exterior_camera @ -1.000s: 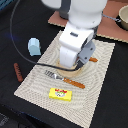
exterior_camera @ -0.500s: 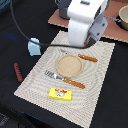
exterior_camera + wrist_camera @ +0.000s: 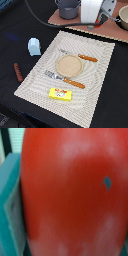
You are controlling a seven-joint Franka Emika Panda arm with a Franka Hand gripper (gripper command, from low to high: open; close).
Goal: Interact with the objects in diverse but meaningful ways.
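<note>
A red tomato [image 3: 70, 188] fills the wrist view, pressed close to the camera, with a teal finger pad [image 3: 9, 213] at its side. In the exterior view my gripper [image 3: 100, 21] hangs under the white arm at the far edge of the placemat [image 3: 100, 75], mostly hidden, with a bit of red showing. On the black table to the mat's left stand the pale blue carton [image 3: 34, 46] and the brown sausage [image 3: 18, 71]. The yellow box [image 3: 61, 93] lies on the mat's near edge.
A round wooden plate [image 3: 69, 65] sits mid-mat, with a wooden-handled knife [image 3: 82, 57] behind it and a fork [image 3: 62, 79] in front. A grey pot [image 3: 67, 7] and a second pot [image 3: 122, 17] stand on the brown board at the back.
The arm has lifted off the middle of the mat and moved toward the back, the exterior view's right, uncovering the wooden plate and the cutlery.
</note>
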